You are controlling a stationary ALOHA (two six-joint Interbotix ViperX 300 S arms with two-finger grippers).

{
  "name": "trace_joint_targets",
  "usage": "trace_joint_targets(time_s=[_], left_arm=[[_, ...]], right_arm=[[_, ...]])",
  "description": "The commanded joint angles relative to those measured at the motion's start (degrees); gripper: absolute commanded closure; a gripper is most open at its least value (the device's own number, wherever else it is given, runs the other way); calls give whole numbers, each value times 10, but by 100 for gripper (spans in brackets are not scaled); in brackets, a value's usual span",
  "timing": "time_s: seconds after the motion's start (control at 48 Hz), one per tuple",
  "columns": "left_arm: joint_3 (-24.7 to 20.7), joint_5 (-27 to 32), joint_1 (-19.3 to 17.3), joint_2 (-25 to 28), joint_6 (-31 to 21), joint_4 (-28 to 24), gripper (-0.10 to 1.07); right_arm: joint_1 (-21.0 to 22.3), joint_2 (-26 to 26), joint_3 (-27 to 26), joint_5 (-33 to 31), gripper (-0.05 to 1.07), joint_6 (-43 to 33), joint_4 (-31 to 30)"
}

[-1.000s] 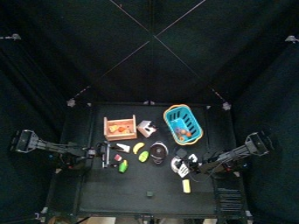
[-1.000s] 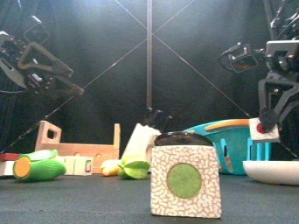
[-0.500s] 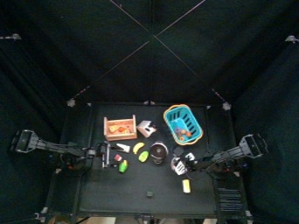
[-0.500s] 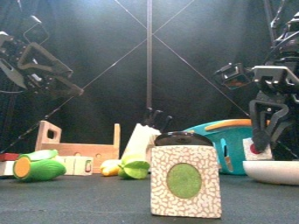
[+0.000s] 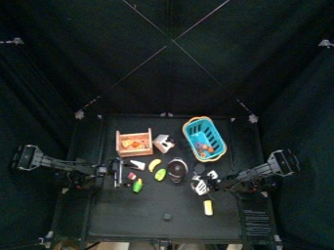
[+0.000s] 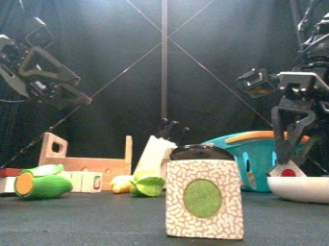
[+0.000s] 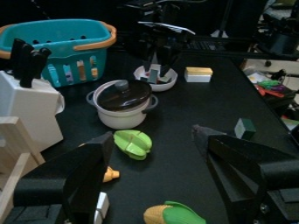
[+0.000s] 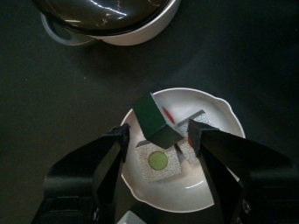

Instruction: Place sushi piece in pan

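The sushi piece [image 5: 206, 206], small, oblong, yellow with white, lies on the table near the front edge, just in front of the white pan [image 5: 200, 183]. It also shows in the left wrist view [image 7: 198, 74]. My right gripper [image 8: 167, 171] hangs low over the pan [image 8: 225, 121] with its jaws apart. Between the jaws a green and white piece [image 8: 158, 131] lies in the pan. In the front view the right gripper [image 6: 293, 144] stands just above the pan [image 6: 309, 189]. My left gripper [image 7: 158, 188] is open and empty, resting at the table's left.
A blue basket [image 5: 204, 137] and a wooden crate [image 5: 133, 144] stand at the back. A pot with a dark lid [image 7: 122, 98] is next to the pan. A yellow-green piece [image 7: 132, 143] and a corn cob [image 6: 38, 183] are mid-table, and a small patterned block is near the front edge.
My right gripper has come down over the pan with a small piece, which now lies in the pan, and its jaws have spread. The left arm has not moved.
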State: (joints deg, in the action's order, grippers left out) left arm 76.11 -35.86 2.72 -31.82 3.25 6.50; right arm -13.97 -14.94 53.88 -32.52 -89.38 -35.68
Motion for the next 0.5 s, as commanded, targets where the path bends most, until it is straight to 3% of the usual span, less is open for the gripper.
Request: trace_joint_targets(time_s=[0.0,0.479], left_arm=[[-6,-4,1,0,0,0,-6],[-6,-4,1,0,-1,0,-6]], right_arm=[[2,-24,-11,-4,14,1,-2],[-2,-32,-10,-4,14,2,-2]])
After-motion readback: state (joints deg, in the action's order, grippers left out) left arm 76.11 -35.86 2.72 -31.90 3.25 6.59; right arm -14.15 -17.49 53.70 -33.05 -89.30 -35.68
